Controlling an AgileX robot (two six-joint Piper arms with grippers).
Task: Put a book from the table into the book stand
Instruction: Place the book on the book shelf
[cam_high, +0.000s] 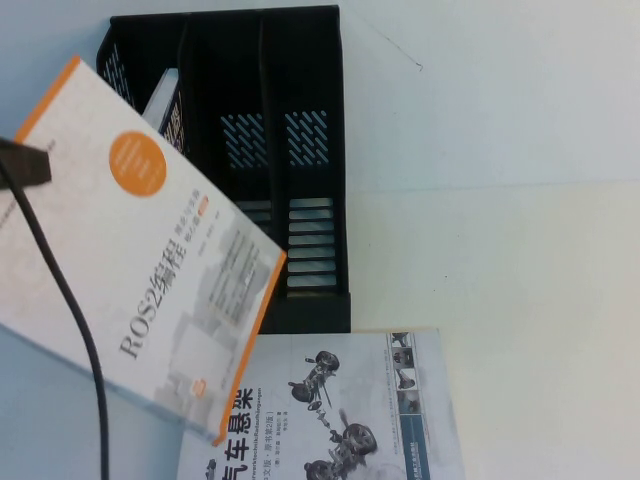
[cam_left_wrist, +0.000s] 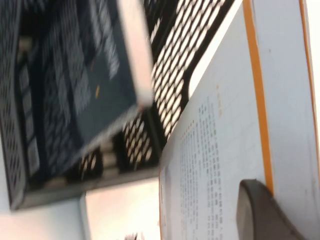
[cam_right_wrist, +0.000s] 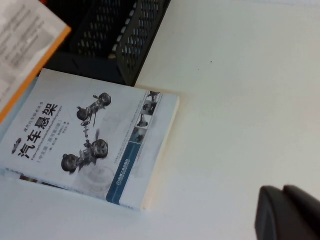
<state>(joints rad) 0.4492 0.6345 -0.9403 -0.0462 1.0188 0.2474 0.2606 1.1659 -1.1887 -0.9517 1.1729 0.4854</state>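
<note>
My left gripper (cam_left_wrist: 261, 202) is shut on a white book with an orange edge and an orange circle (cam_high: 140, 260). It holds the book raised and tilted in front of the left side of the black mesh book stand (cam_high: 290, 150). One finger (cam_left_wrist: 257, 215) presses on the cover; the other is hidden behind the book. A dark book (cam_left_wrist: 85, 85) stands in the stand's left slot. A second white book with car-suspension pictures (cam_high: 330, 410) lies flat on the table in front of the stand. My right gripper (cam_right_wrist: 286, 210) is shut and empty above bare table, to the right of that book (cam_right_wrist: 95, 140).
The stand's middle and right slots (cam_high: 305, 200) hold no book. A black cable (cam_high: 70, 320) runs down in front of the held book. The white table (cam_high: 500, 300) stretches to the right of the stand.
</note>
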